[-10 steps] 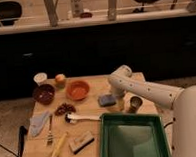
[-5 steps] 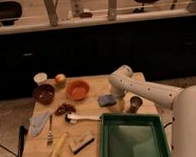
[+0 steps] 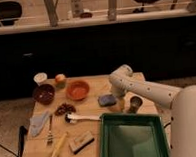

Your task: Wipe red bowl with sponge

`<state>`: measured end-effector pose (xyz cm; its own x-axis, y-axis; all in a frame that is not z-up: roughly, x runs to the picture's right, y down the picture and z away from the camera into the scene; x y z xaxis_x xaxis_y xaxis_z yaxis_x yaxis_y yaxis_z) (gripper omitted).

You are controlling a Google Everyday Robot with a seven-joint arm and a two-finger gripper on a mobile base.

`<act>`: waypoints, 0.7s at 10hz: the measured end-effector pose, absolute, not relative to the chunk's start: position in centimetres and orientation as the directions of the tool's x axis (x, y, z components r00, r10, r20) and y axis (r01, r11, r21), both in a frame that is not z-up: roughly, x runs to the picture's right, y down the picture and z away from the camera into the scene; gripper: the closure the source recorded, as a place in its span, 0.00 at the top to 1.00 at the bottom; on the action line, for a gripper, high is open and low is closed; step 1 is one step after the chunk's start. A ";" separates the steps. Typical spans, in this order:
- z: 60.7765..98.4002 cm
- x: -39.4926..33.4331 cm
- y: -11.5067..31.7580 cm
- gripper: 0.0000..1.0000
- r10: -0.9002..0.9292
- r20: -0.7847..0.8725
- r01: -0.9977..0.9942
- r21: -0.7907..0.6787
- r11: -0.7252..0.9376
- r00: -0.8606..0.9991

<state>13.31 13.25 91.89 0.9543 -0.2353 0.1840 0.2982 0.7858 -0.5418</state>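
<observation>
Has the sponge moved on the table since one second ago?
No. The sponge lies just behind the far-left corner of the green tray, exactly as before; the pincer hangs close beside it.

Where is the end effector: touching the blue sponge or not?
Cannot tell. Camera view: end effector hangs beside the sponge; neither contact nor gap shows.

Dim room; wooden table (image 3: 99, 85); dark wall (image 3: 89, 48); pale railing (image 3: 51, 10) above

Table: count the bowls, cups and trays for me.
Bowls: 2, dark red bowl and orange bowl
Cups: 2, white cup and metal cup
Trays: 1, green tray
Total: 5
Gripper hangs between sponge and metal cup.
</observation>
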 end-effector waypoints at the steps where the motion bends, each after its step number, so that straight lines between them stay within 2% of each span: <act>1: 92.0 13.3 13.2 0.80 -0.232 0.183 0.295 -0.543 0.787 0.955; 7: 92.1 13.6 13.4 0.80 -0.215 0.176 0.278 -0.552 0.787 0.961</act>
